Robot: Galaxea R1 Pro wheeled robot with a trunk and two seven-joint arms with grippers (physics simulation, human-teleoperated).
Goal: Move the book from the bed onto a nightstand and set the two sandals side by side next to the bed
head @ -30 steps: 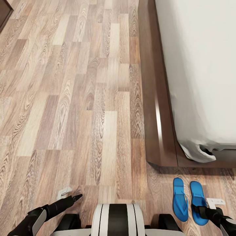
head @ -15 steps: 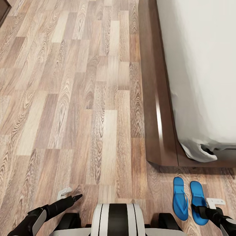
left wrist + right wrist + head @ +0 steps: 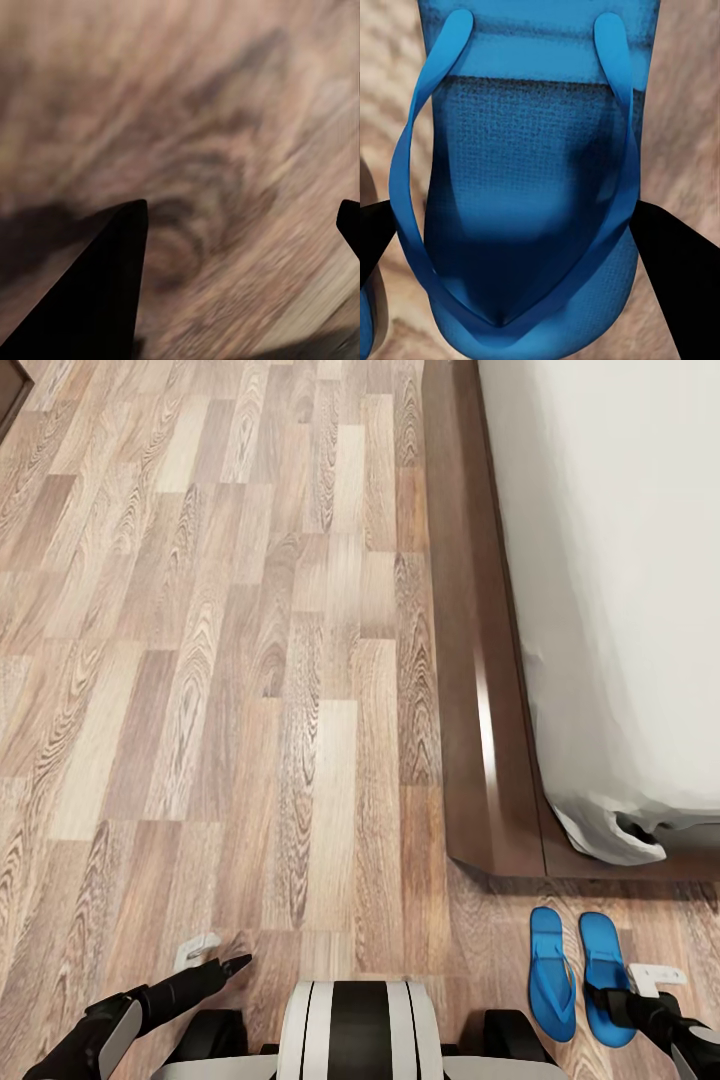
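home bedroom: bed [image 3: 600,610], wood-plank floor [image 3: 230,660], sandals [image 3: 578,975]

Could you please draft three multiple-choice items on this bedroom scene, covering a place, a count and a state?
1. Where do the sandals lie?
A. on the mattress
B. on the floor past the bed frame's corner
C. under the robot's left arm

2. How many blue sandals show in the head view?
A. one
B. two
C. three

3. How do the right gripper's fingers stand?
A. spread, one at each side of a sandal
B. clamped on the strap
C. pressed together over bare floor

Answers: 1 B, the pair rests on the wood planks just beyond the frame's corner. 2 B, two soles lie side by side. 3 A, the right wrist view shows a dark finger at each side of the sandal.
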